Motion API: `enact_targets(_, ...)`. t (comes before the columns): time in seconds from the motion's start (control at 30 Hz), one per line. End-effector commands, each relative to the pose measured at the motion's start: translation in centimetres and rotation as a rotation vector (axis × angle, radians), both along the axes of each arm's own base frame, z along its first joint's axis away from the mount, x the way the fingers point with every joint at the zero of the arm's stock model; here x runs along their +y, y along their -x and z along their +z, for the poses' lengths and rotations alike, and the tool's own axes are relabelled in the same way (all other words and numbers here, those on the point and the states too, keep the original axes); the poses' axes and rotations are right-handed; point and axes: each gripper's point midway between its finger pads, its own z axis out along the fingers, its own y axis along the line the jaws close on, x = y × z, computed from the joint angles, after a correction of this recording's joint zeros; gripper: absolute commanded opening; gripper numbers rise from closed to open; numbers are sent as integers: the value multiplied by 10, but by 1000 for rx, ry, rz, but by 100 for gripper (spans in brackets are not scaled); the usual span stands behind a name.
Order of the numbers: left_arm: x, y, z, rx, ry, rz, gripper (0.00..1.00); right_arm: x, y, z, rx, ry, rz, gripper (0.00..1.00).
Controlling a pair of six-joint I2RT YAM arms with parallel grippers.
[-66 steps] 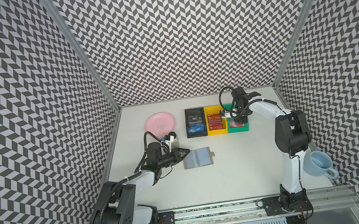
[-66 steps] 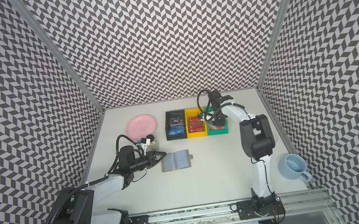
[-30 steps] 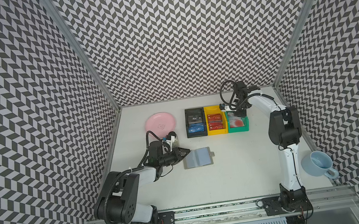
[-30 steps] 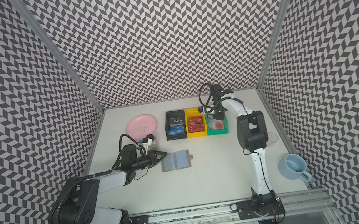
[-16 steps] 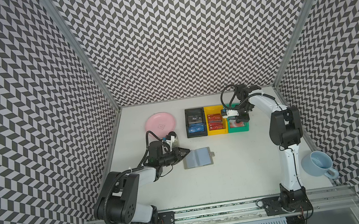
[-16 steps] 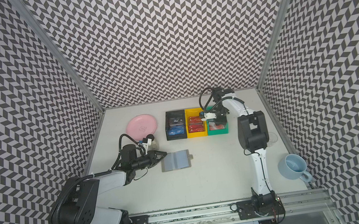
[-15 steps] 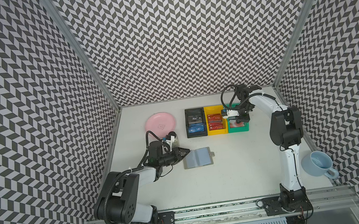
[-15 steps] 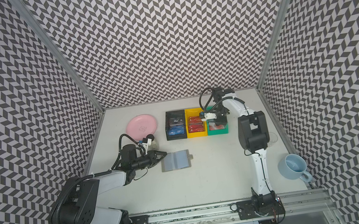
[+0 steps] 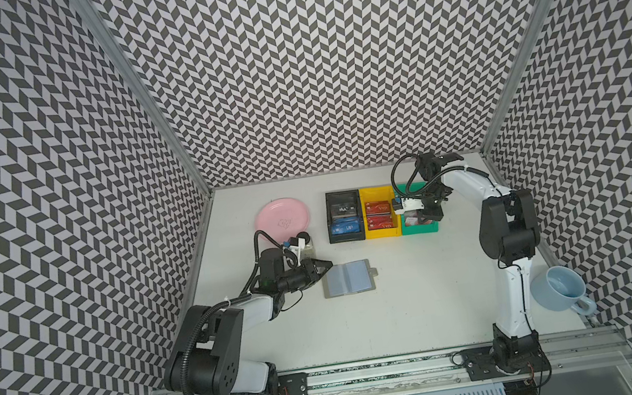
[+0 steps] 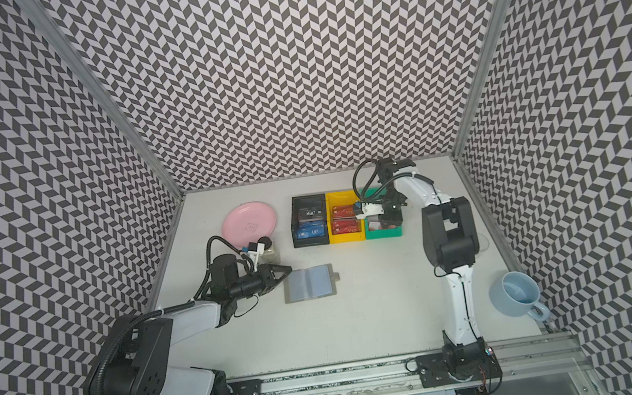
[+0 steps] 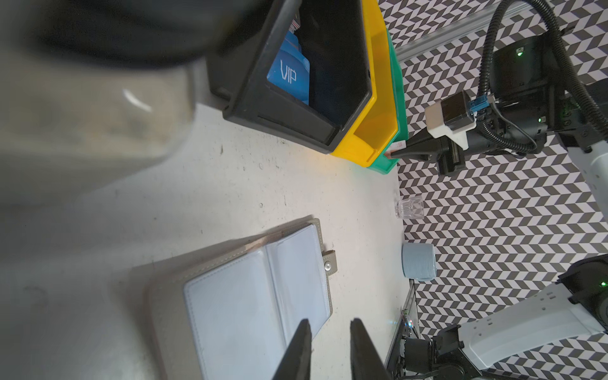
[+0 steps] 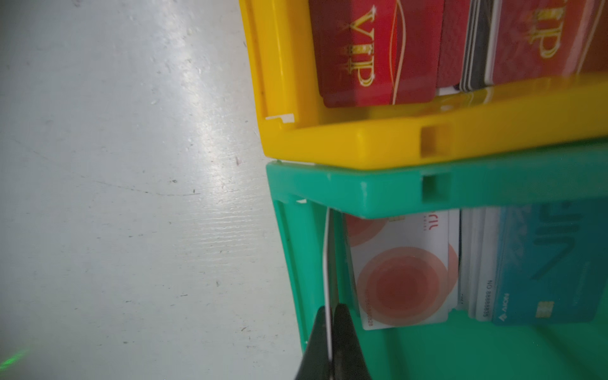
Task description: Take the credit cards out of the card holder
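Observation:
The grey card holder (image 9: pixel 349 278) (image 11: pixel 250 296) lies open on the table, and its clear sleeves look empty. My left gripper (image 9: pixel 326 265) (image 11: pixel 329 324) hovers at its left edge, open, with nothing between the fingers. My right gripper (image 9: pixel 430 214) (image 12: pixel 330 309) is shut on a thin white credit card (image 12: pixel 327 263), seen edge-on, held inside the front of the green bin (image 12: pixel 362 194). Whitish cards with a red circle (image 12: pixel 401 276) lie in that bin. Red cards (image 9: pixel 379 215) fill the yellow bin and blue VIP cards (image 9: pixel 346 228) the black bin.
The black bin (image 9: pixel 347 240), yellow bin (image 9: pixel 384 234) and green bin (image 9: pixel 419 230) stand side by side at the back. A pink plate (image 9: pixel 283 220) is at the back left, a pale jar (image 9: pixel 306 246) beside my left wrist, a blue mug (image 9: pixel 558 292) at the right and a clear glass (image 11: pixel 409 207).
My right gripper has come from the back of the green bin toward its front, with the card in it. The left arm and the card holder have stayed where they were.

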Motion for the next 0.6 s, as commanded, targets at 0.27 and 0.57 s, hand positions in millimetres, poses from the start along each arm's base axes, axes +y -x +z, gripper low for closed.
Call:
enact_targets(0.27,1,-3,5,-30,-1,-8,24,3,-8,-2,-10,-10,-18,16)
enact_targets(0.57,1,-4,5,-30,-2,-8,24,-6,-31,-5,-85,49,-61,20)
